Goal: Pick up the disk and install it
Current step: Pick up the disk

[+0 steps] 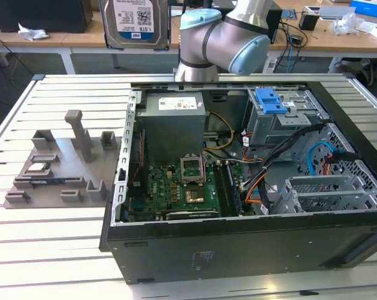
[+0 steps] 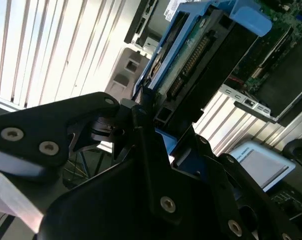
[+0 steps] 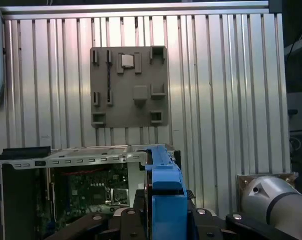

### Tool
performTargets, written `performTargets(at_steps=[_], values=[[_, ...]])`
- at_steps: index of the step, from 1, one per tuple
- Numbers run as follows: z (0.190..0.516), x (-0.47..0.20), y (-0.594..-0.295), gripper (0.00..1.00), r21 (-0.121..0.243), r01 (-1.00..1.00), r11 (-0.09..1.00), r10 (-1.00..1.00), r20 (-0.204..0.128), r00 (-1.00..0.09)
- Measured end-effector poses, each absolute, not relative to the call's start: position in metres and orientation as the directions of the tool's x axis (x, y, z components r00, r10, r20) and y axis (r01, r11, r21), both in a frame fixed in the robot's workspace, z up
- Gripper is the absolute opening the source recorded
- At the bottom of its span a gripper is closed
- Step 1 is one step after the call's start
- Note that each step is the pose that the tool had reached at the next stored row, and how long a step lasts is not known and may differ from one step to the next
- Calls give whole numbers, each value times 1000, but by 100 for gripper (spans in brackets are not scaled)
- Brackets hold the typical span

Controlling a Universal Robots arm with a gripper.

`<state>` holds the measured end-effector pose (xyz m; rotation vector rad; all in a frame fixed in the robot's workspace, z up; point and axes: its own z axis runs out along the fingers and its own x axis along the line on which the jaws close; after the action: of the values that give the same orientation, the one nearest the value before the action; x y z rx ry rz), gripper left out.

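Note:
The disk [image 1: 136, 22] hangs high above the table's far side in the exterior view, its white label with a blue band facing the camera. In the second wrist view my gripper [image 2: 163, 122] is shut on the disk [image 2: 201, 55], and black fingers [image 2: 140, 145] clamp its blue bracket beside the connector edge. In the first wrist view the disk [image 3: 166, 197] shows edge-on as a blue strip rising between the black gripper parts [image 3: 166, 220]. It is held well above the open computer case [image 1: 238, 250].
The open case holds a grey power-supply box [image 1: 174, 119], a motherboard [image 1: 175, 187], a blue latch on a metal cage [image 1: 271, 101] and cable bundles [image 1: 282, 156]. A grey fixture plate [image 1: 57, 169] lies on the slatted table at the exterior view's left. The arm's elbow [image 1: 226, 44] stands behind the case.

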<state>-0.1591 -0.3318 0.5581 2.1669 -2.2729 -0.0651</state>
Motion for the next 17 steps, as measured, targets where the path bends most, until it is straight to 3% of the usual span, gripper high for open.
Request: performTargets(at_steps=[17], values=[[548,-128,-352,37,31,-998,47,-998,-41,-48]])
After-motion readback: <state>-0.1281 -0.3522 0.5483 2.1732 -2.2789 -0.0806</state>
